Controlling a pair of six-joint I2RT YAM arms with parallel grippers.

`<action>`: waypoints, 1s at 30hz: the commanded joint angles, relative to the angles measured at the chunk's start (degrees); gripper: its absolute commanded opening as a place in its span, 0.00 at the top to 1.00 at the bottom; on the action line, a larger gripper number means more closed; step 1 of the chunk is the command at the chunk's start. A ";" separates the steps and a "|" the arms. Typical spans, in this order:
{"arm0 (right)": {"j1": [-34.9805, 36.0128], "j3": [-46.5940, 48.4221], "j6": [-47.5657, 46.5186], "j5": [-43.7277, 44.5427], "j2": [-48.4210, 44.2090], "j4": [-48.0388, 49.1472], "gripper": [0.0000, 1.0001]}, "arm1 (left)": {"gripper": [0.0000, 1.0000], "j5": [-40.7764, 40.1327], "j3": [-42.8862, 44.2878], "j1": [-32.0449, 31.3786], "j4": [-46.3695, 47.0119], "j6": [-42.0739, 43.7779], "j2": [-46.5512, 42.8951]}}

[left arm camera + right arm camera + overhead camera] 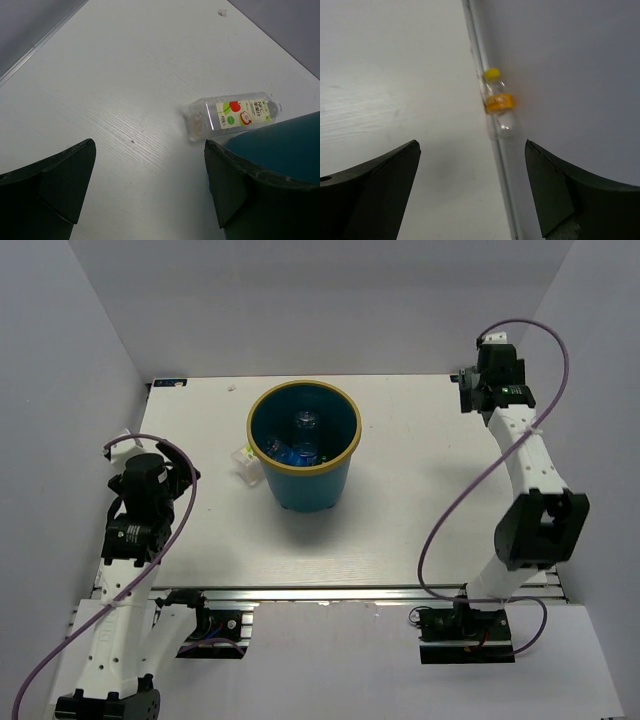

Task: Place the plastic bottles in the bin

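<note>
1. A clear bottle with a white-green label (230, 114) lies on its side on the table (420, 500). It is just beside the bin's left wall; I cannot tell whether they touch.
2. A small bottle (497, 102) with a yellow cap and an orange band lies along the seam where the table meets the grey wall (570, 75). It is blurred, so its label cannot be read.
3. The bin (340, 475) is a round teal bucket with a yellowish rim, standing mid-table.
4. In the bin, one clear bottle (306, 430) stands roughly upright, with blue patches low beside it. How many bottles are in there is hard to tell.
5. The left fingers (60, 185) are spread wide with nothing between them, near the labelled bottle but clear of it.
6. The right fingers (380, 185) also stand wide apart and hold nothing; the small bottle lies beyond their tips.
</note>
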 commanded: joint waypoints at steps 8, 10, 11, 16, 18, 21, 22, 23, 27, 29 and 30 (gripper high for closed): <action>-10.34 -3.18 -9.55 11.10 14.08 8.69 0.11 | 0.02 -0.41 -1.69 0.19 1.79 0.22 0.15; -11.66 -3.36 -10.44 10.22 16.28 9.24 0.11 | 0.02 0.12 -3.01 0.19 2.75 -0.83 0.15; -12.44 -3.28 -10.35 10.48 17.24 9.32 0.11 | 0.02 0.56 -3.28 0.27 3.28 -1.10 0.32; -13.24 -3.10 -10.88 10.30 22.43 9.94 0.11 | 0.02 -0.31 -3.02 0.27 3.28 -1.89 2.43; -13.59 -2.84 -11.76 9.95 24.36 10.64 0.11 | 0.02 -1.28 -2.49 0.27 3.19 -1.89 3.83; -14.03 -1.08 -12.72 10.91 27.95 10.21 0.11 | 0.02 -2.07 -1.96 0.27 3.54 -2.24 5.50; -14.12 -0.56 -12.99 11.35 28.76 10.29 0.11 | 0.02 -2.07 -1.88 0.27 3.72 -2.33 5.86; -14.38 0.06 -13.25 12.05 29.46 10.64 0.11 | 0.02 -2.25 -1.70 0.27 4.07 -2.42 6.21; -15.00 1.29 -14.48 13.99 32.71 12.49 0.11 | 0.02 -2.51 -1.26 0.19 4.42 -2.95 8.14; -15.35 2.17 -14.83 15.13 34.38 13.01 0.11 | 0.02 -2.69 -1.00 0.19 4.60 -3.30 9.28; -15.44 2.44 -14.84 16.09 34.82 13.10 0.11 | 0.02 -2.69 -0.91 0.27 4.69 -3.39 9.64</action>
